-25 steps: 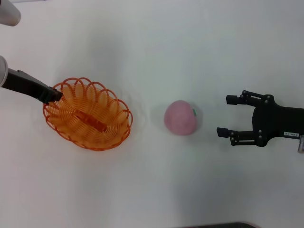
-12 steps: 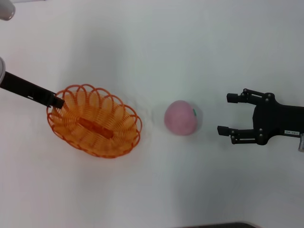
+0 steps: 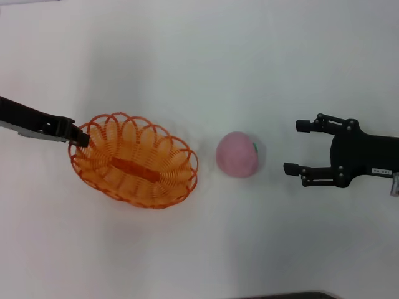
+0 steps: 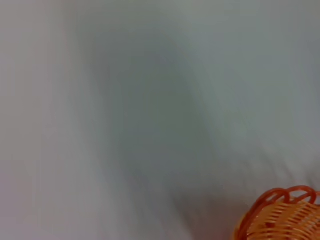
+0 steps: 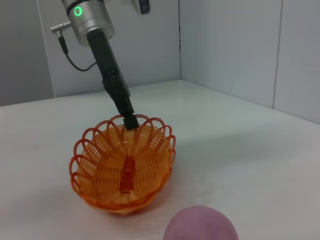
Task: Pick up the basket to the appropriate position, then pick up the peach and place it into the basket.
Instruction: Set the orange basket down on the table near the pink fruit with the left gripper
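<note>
Basket (image 3: 134,161): orange, oval, gripped at its rim on the side away from the peach (image 3: 237,154); has shifted closer to the peach than half a second ago, and sits apart from it on the white table (image 3: 199,56).

Left gripper (image 3: 78,135): fingers closed narrow on the basket rim; the arm now lies higher and flatter, having travelled with the basket toward the peach.

Peach: pink, round, unmoved, between basket and right gripper (image 3: 296,147).

Right gripper: fingers spread wide, holding nothing, on the peach's far side from the basket, clear of it; position unchanged.
</note>
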